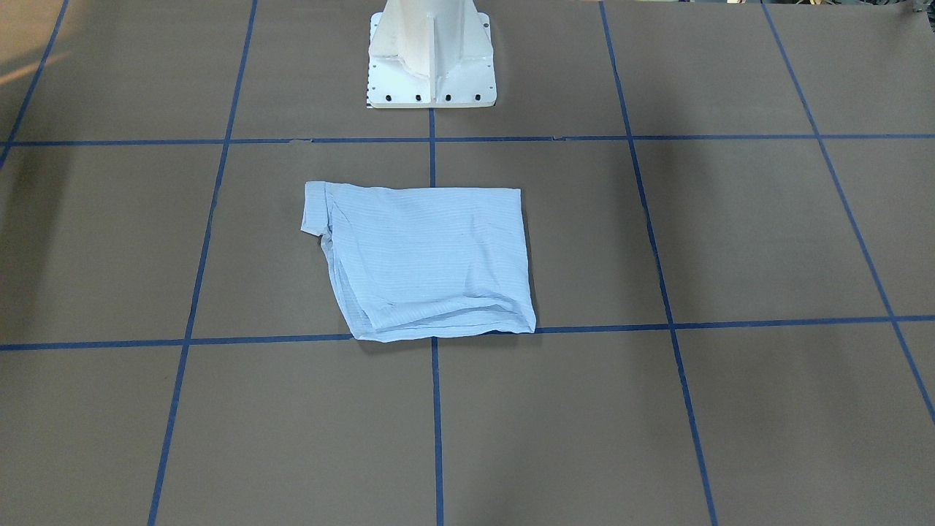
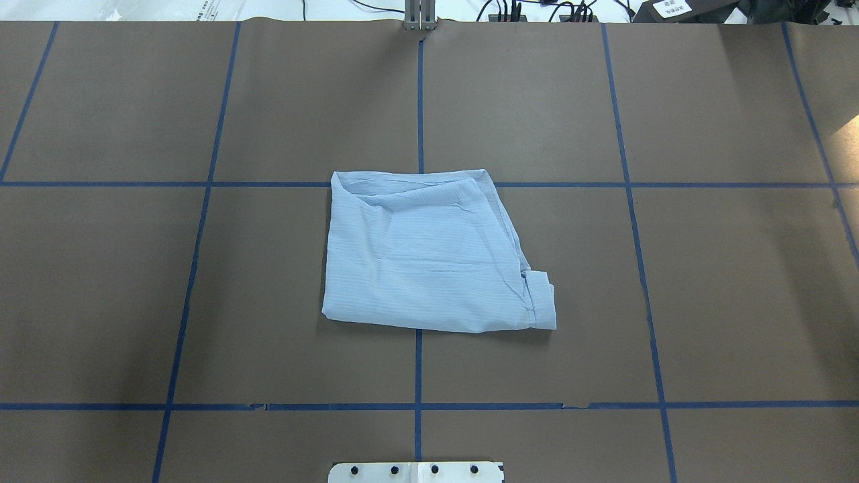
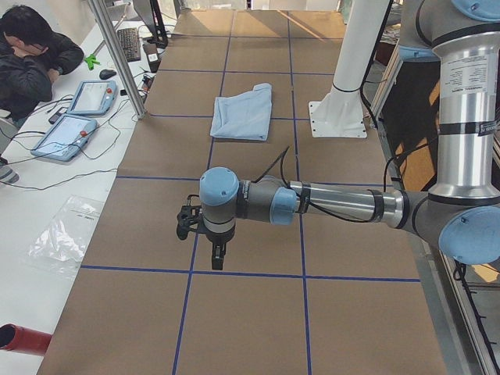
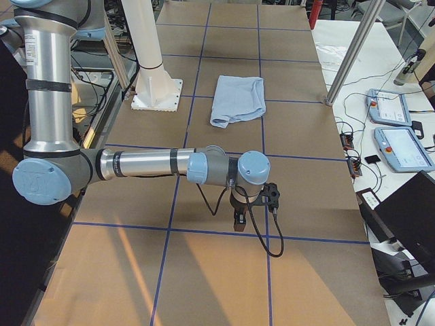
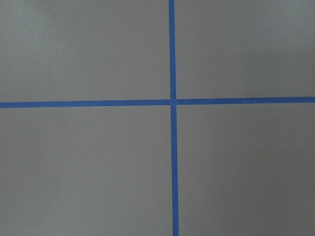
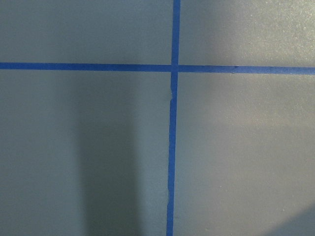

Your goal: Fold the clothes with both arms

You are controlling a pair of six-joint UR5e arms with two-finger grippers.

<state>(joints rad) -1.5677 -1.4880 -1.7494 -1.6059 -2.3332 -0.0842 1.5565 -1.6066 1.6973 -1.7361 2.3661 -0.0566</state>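
The folded shirt is laid in the middle of the worktop. It is thin and floppy, so two corners should be pinched. The left end effector and right end effector are seen far from it; open or closed cannot be told.

The folded light-blue striped cloth shirt lies midway along the brown paper-covered table, in front of the white flared pedestal base. The grey-and-silver tubular left arm reaches over one table end and the matching right arm over the other, both well apart from the shirt.
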